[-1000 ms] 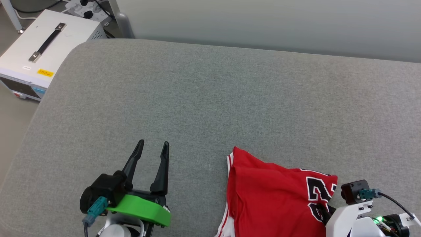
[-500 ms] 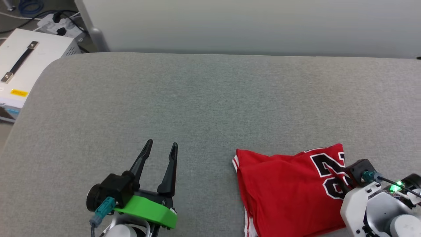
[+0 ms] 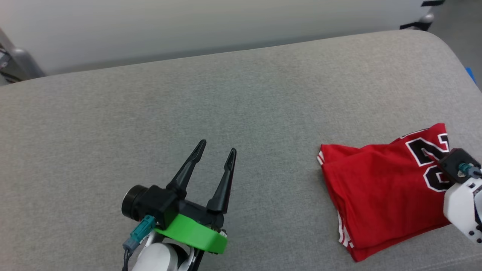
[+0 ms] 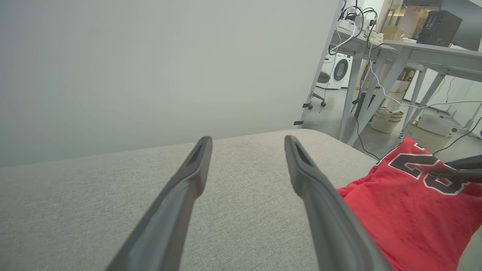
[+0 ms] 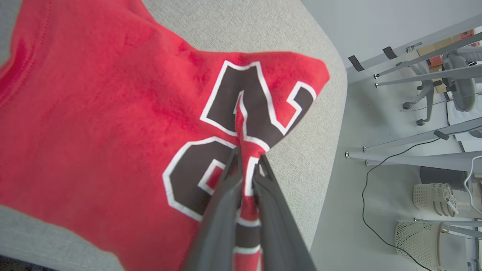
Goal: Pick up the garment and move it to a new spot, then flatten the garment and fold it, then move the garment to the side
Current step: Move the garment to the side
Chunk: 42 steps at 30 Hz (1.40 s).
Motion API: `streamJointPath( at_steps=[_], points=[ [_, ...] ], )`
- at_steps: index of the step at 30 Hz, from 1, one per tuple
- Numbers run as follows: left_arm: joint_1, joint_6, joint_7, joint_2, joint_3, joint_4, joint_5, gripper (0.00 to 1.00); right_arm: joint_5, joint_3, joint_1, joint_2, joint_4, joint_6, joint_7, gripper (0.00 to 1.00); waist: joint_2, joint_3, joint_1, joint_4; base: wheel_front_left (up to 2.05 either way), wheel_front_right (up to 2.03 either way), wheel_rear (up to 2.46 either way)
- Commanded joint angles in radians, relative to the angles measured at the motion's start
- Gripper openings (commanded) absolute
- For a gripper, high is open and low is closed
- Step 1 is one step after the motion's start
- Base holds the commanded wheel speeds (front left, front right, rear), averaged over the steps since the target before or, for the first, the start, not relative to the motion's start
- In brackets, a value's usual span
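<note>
The garment [image 3: 380, 184] is a folded red jersey with black white-outlined lettering, lying near the right end of the grey cushion [image 3: 241, 94]. My right gripper [image 5: 248, 156] is shut on a pinched ridge of its lettered part, and the cloth rises between the two fingers. The right wrist [image 3: 461, 188] covers that spot in the head view. The garment [image 4: 406, 210] also shows low on the right in the left wrist view, with a dark right finger [image 4: 452, 174] on it. My left gripper [image 3: 218, 146] hovers open and empty over bare cushion, well left of the garment.
The cushion's rounded right edge [image 3: 452, 56] drops to the floor just beyond the garment. Metal table legs [image 5: 406, 158], cables and woven baskets [image 5: 433, 195] stand on the floor there. A pale wall [image 3: 188, 26] runs behind the cushion.
The head camera has swung to the right, so the white box at the left has left the picture. The garment, held by the right gripper, now lies farther from the left gripper.
</note>
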Motion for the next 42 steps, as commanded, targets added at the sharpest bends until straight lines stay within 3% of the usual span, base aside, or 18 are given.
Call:
streamJointPath(
  at_steps=[1,6,10,11,24,31,32,33,34,42],
  points=[
    [-0.023,-0.003,-0.006,0.012,-0.006,-0.011,0.012,1.0,0.009,-0.003,-0.027,-0.019,0.012,-0.001,-0.015,0.0,-0.0001,0.089,0.0,-0.099,0.0,0.0,0.0],
    [-0.073,-0.003,-0.006,0.044,-0.03,-0.051,0.026,1.0,0.011,-0.042,-0.091,-0.062,0.108,-0.001,-0.092,0.0,-0.0001,0.183,0.0,-0.151,0.0,0.0,0.0],
    [-0.113,-0.003,-0.006,0.073,-0.041,-0.088,0.038,1.0,-0.01,-0.111,-0.138,-0.041,0.202,-0.001,-0.151,0.0,-0.0001,0.264,0.0,-0.169,0.0,0.0,0.0],
    [-0.141,-0.003,0.002,0.097,-0.045,-0.118,0.045,1.0,-0.029,-0.173,-0.168,-0.013,0.283,-0.001,-0.198,0.0,-0.0001,0.317,0.0,-0.171,0.0,0.0,0.0],
    [-0.227,0.005,0.1,0.158,-0.021,-0.326,0.06,1.0,-0.107,-0.366,-0.304,0.015,0.616,-0.001,-0.364,0.0,-0.0001,0.483,0.0,-0.117,0.0,0.0,0.0],
    [-0.241,0.014,0.119,0.169,-0.016,-0.373,0.061,1.0,-0.138,-0.39,-0.397,0.039,0.787,-0.001,-0.437,0.0,-0.0001,0.524,0.0,-0.088,0.0,0.0,0.0],
    [-0.242,0.015,0.118,0.169,-0.017,-0.372,0.06,1.0,-0.141,-0.389,-0.406,0.042,0.803,-0.001,-0.444,0.12,-0.0001,0.523,0.0,-0.085,0.0,0.0,0.0],
    [-0.242,0.015,0.116,0.168,-0.017,-0.369,0.059,1.0,-0.145,-0.388,-0.412,0.044,0.815,-0.001,-0.449,0.85,-0.0001,0.521,0.0,-0.083,0.0,0.0,0.0],
    [-0.242,0.016,0.113,0.168,-0.018,-0.363,0.058,1.0,-0.147,-0.392,-0.42,0.047,0.83,-0.001,-0.459,1.0,-0.0001,0.515,0.0,-0.081,0.0,0.0,0.0],
    [-0.227,0.024,0.057,0.145,-0.02,-0.288,0.034,1.0,-0.175,-0.404,-0.458,0.035,0.898,-0.001,-0.506,1.0,-0.0001,0.41,0.0,-0.055,0.0,0.0,0.0]
  ],
)
